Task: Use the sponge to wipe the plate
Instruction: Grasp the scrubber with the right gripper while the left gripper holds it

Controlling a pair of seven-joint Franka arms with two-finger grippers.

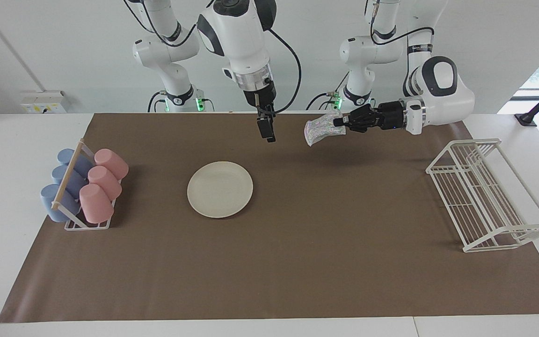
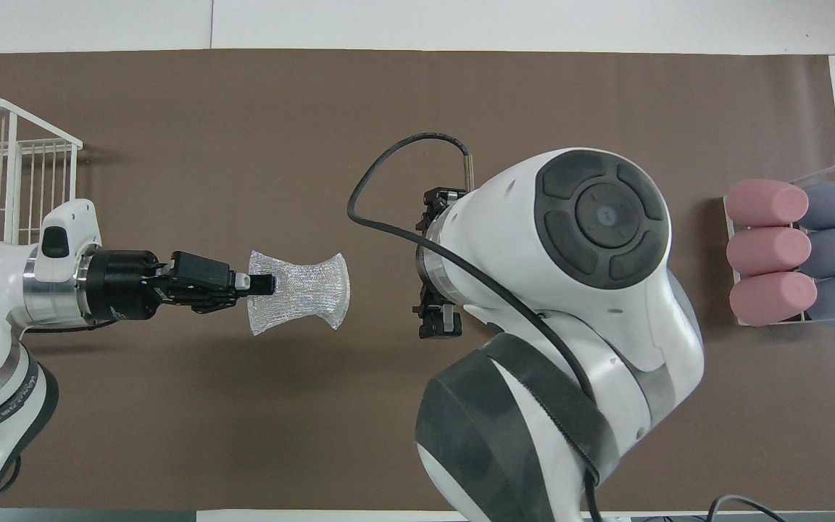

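At the right arm's end of the table, near the edge, a cup rack (image 1: pixel 87 223) holds six tumblers lying on their sides: three blue cups (image 1: pixel 56 201) in one row and three pink cups (image 1: pixel 95 202) in the other. Toward the middle of the brown mat (image 1: pixel 297 281) lies the plate (image 1: pixel 220 189), flat and bare, with nothing touching it. The right gripper (image 1: pixel 269 133) hangs above the mat just toward the robots' edge from the plate, pointing down; its fingers stand wide open. Further along, the left gripper (image 1: pixel 344 122) reaches sideways in the air over the mat, clenched on one edge of the sponge (image 1: pixel 322 129), which droops from it, well apart from the plate. So the sponge appears to be picked up, while the wiping itself is not yet begun. At the left arm's end, the white wire rack (image 1: pixel 484 196) stands with nothing in it.
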